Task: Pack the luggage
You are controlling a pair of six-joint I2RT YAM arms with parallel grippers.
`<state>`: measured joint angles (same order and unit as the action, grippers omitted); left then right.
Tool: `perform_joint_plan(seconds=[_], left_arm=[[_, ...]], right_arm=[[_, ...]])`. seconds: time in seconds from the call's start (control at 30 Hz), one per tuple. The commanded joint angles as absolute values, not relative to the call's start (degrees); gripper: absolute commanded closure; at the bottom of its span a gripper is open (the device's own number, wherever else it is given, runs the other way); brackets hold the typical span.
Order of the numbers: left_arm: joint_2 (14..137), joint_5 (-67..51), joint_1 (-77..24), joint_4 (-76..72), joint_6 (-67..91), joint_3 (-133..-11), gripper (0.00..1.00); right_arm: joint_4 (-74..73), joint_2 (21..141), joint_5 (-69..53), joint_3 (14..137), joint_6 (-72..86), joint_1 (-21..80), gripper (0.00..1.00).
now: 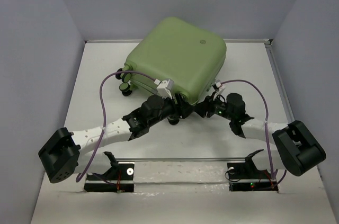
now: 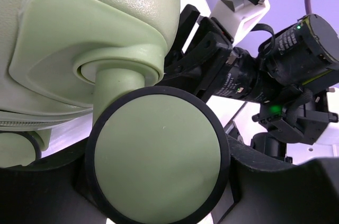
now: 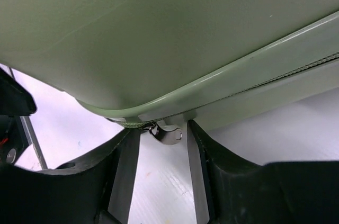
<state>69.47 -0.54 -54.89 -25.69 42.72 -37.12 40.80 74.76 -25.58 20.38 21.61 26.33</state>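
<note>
The light-green luggage (image 1: 177,57) lies shut and flat at the back middle of the table, round logo up. My left gripper (image 1: 178,110) is at its near corner, shut on a green wheel with a black rim (image 2: 158,155); the fingers (image 2: 270,181) press its rim from both sides. My right gripper (image 1: 205,106) is beside it at the near edge. In the right wrist view its fingers (image 3: 204,155) stand open on either side of a metal zipper pull (image 3: 167,132) under the shell's seam (image 3: 238,83), not clamping it.
Two more wheels (image 1: 126,82) stick out at the luggage's left side. Purple cables (image 1: 106,102) loop over both arms. The right arm's wrist (image 2: 254,70) sits close to the left gripper. Grey walls enclose the white table (image 1: 95,102).
</note>
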Motion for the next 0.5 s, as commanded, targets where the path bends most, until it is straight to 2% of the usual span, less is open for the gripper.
perform_joint_plan(seconds=[0.0,0.07,0.13,0.3,0.37,0.47], left_arm=[[68.47,-8.00,-55.99,-32.34,40.96,-41.22,0.94],[68.29,-7.91,-55.99,-32.26,40.96,-41.05,0.94],[68.20,-7.91,-55.99,-32.08,41.04,-41.13,0.94],[68.73,-8.09,-55.99,-31.91,40.96,-41.83,0.94],[69.52,-8.52,-55.99,-31.99,40.87,-43.15,0.94],[71.54,-9.31,-55.99,-31.99,40.69,-46.40,0.94]], right_arm=[[48.95,78.13,-26.28,21.80,21.18,26.63,0.56],[50.10,78.75,-26.63,21.97,21.45,26.63,0.62],[50.27,79.36,-26.81,22.41,21.53,26.63,0.64],[51.77,78.31,-25.14,20.75,22.59,27.24,0.91],[51.77,76.82,-23.74,20.13,23.46,28.73,0.93],[49.93,74.27,-18.04,19.34,23.73,36.10,0.93]])
